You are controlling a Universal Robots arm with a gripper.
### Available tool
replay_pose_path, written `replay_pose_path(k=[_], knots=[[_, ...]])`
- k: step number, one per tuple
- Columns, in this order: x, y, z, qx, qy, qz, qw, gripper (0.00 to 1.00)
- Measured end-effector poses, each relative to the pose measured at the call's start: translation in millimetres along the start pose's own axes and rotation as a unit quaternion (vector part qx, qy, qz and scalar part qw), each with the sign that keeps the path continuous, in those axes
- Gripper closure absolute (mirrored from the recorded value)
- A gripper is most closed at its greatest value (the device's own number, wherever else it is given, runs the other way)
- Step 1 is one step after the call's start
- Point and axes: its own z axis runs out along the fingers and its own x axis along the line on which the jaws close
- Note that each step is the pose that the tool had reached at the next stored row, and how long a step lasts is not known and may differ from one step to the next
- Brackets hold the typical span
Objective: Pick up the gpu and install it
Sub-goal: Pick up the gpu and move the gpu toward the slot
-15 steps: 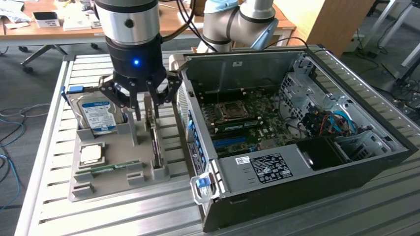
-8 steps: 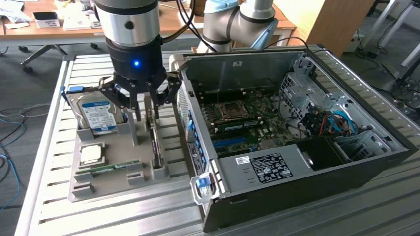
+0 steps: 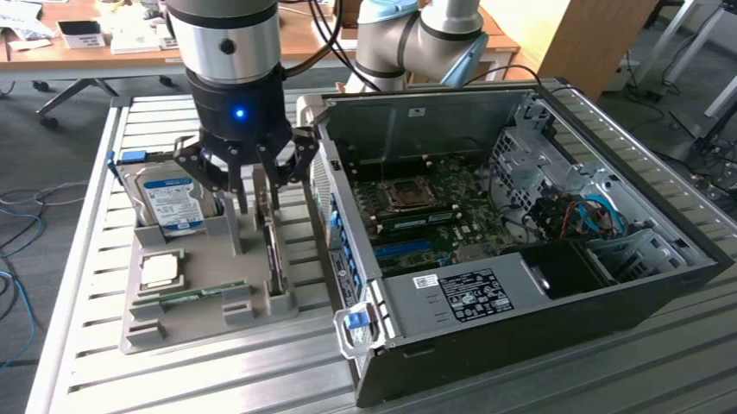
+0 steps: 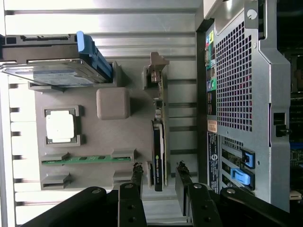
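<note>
One thin green circuit card, the gpu [image 4: 158, 124], stands on its long edge in a slot of a matte grey moulded tray [image 4: 94, 139], with a black cooler block along its side and a dull brownish bracket at the far end. From where I stand it reads as a dark sliver rising out of the tray just beside the computer case. The gripper [image 4: 159, 178] hangs directly over it, its black fingers [image 4: 136, 176] spread apart, one on either side of the card's black end, with a gap showing on each side, so nothing is clamped. In the same tray lie a narrow green memory stick [image 4: 87, 160], a square processor [image 4: 60, 126] with a pale metal lid, and a silver hard drive [image 4: 47, 71] propped in its holder against a blue plastic clip. The open case [image 3: 541, 319] is black sheet steel with a perforated grey rear panel, and a green motherboard lies flat inside. Everything rests on a table [image 3: 230, 379] of ribbed aluminium slats.
</note>
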Motion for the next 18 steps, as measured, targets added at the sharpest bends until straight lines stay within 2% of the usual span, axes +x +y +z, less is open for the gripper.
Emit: replay_pose_path(k=[18], knots=[[0.4,-0.7,16.0,0.0,0.0,0.0,1.0,0.58]])
